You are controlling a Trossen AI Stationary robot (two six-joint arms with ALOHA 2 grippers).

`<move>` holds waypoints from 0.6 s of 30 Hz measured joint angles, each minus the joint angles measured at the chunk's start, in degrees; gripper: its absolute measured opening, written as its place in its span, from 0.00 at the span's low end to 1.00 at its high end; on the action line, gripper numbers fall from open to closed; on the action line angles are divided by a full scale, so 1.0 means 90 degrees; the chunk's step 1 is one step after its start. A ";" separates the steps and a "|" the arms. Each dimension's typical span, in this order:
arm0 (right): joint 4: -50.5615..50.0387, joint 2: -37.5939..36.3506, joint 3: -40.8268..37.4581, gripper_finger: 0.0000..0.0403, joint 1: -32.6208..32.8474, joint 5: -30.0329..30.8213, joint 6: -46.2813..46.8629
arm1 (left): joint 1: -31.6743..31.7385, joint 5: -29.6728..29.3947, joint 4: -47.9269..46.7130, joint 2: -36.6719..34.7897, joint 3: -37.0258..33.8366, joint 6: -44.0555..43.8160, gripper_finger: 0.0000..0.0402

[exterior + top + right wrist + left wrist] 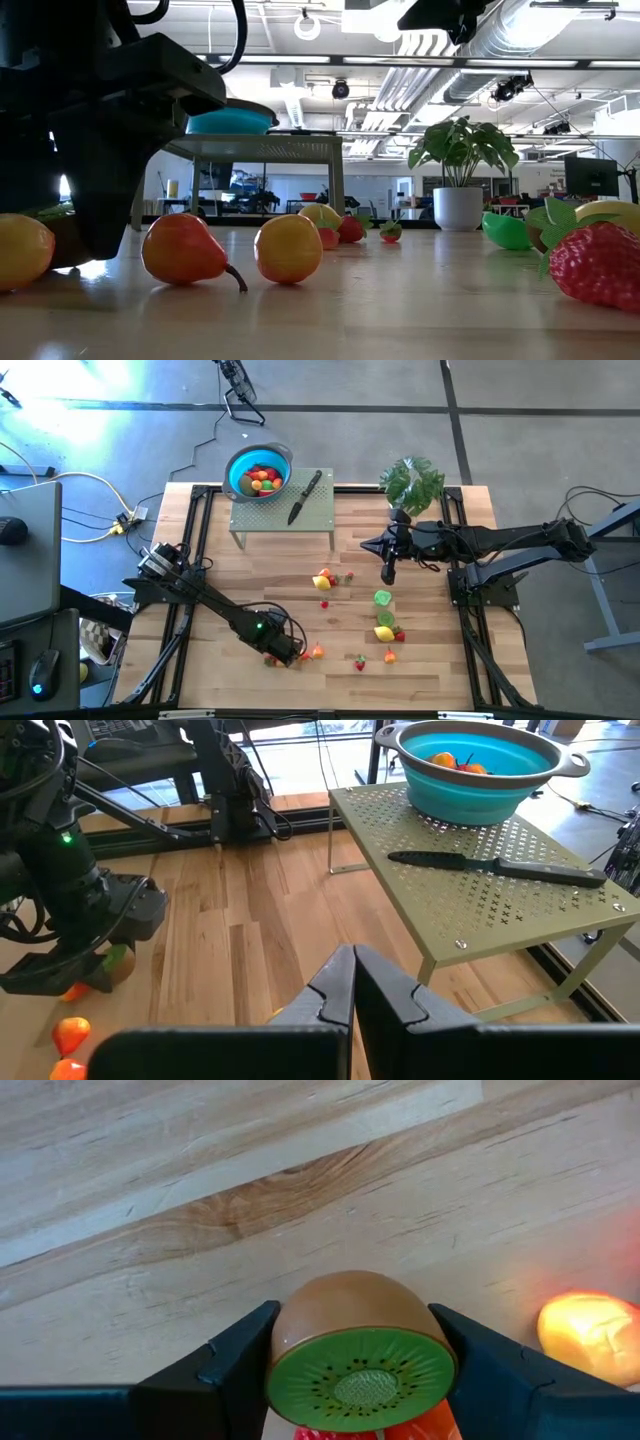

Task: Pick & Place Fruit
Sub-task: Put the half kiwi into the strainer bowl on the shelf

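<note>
Several fruit pieces bowled, many more left on the wood.
Lower left of the high view, the left gripper [283, 654] clamps a smooth brown kiwi half [358, 1348]; upper centre, the blue bowl [259, 471] on the perforated stand [283, 514] holds rounded fruit; right, the right gripper [388, 572] hangs pressed together above scattered glossy pieces [384, 624].

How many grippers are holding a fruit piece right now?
1. The left gripper, low over the table's left side, is closed on a kiwi half; the right gripper, shut and empty, hovers near the potted plant.
</note>
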 joint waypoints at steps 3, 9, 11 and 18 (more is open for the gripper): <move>0.0000 0.0000 0.0000 0.01 0.0001 0.0000 0.0000 | 0.0000 0.0008 -0.0008 -0.0036 -0.0004 0.0069 0.56; 0.0000 0.0000 0.0000 0.01 0.0002 0.0000 0.0000 | -0.0005 -0.0083 -0.0244 -0.0315 -0.0024 0.0144 0.58; 0.0001 0.0000 0.0000 0.01 0.0002 0.0000 0.0000 | -0.0007 -0.0090 -0.0366 -0.0506 -0.0024 0.0224 0.57; 0.0002 0.0000 0.0000 0.01 0.0002 0.0002 0.0000 | -0.0004 -0.0249 -0.0665 -0.1304 -0.0024 0.0780 0.57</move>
